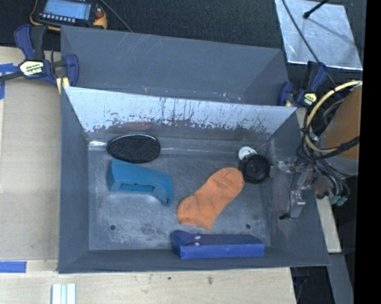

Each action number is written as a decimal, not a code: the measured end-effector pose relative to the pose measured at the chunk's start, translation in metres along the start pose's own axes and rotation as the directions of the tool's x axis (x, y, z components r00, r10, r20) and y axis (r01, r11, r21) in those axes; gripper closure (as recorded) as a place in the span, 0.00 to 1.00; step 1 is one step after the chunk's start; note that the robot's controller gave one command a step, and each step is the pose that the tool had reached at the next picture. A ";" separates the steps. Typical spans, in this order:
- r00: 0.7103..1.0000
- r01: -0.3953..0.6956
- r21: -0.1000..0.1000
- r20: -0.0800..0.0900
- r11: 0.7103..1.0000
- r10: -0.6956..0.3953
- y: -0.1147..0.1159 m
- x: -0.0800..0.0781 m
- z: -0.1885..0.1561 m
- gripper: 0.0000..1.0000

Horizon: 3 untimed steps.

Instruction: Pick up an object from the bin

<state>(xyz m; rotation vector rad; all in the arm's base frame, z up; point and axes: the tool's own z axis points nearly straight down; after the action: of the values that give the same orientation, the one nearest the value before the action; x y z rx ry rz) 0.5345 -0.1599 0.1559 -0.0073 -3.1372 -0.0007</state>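
Note:
My gripper (295,200) hangs at the bin's right wall, its metal fingers pointing down over the sloped side, with nothing seen between them. Nearest to it is a small black round thing with a white cap (254,167), just to its left. An orange cloth mitt (212,197) lies in the middle of the bin floor, further left. Along the front wall rests a dark blue flat bar-shaped tool (216,246).
A light blue plastic dispenser-like thing (140,181) lies at the left of the floor. Behind it sits a black oval brush-like pad (134,147) by the back wall. The arm with its cables stands outside the right rim.

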 end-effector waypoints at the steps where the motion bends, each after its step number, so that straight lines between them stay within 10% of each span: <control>1: 1.000 0.004 0.002 0.008 1.000 -0.004 0.001 -0.002 -0.005 0.00; 3: 0.887 0.462 0.002 0.006 0.887 -0.462 0.106 -0.069 0.037 0.00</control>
<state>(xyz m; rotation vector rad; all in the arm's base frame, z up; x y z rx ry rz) 0.6043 -0.0542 0.1192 0.7406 -3.0555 -0.0009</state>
